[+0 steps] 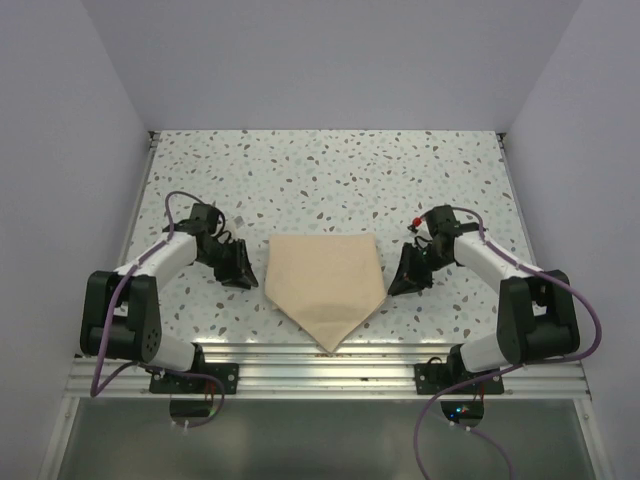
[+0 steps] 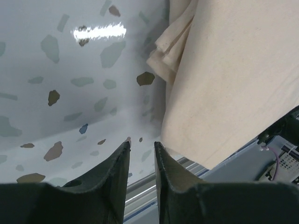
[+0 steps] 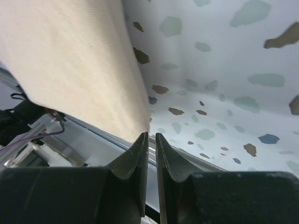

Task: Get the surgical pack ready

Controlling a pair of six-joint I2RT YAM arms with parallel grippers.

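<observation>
The surgical pack (image 1: 325,280) is a folded tan cloth bundle lying flat mid-table, its point toward the near edge. No tin, instruments or gauze show. My left gripper (image 1: 240,272) rests low just left of the bundle. In the left wrist view its jaws (image 2: 141,143) stand apart with nothing between them, and the cloth (image 2: 233,84) lies to their right, layered edges showing. My right gripper (image 1: 403,283) sits just right of the bundle. Its jaws (image 3: 152,134) are a narrow slit apart and hold nothing, with the cloth's edge (image 3: 70,60) beside the left fingertip.
The speckled terrazzo table (image 1: 330,170) stretches behind the bundle, walled on three sides. An aluminium rail (image 1: 330,372) runs along the near edge, just beyond the cloth's point. Purple cables (image 1: 175,205) loop off both arms.
</observation>
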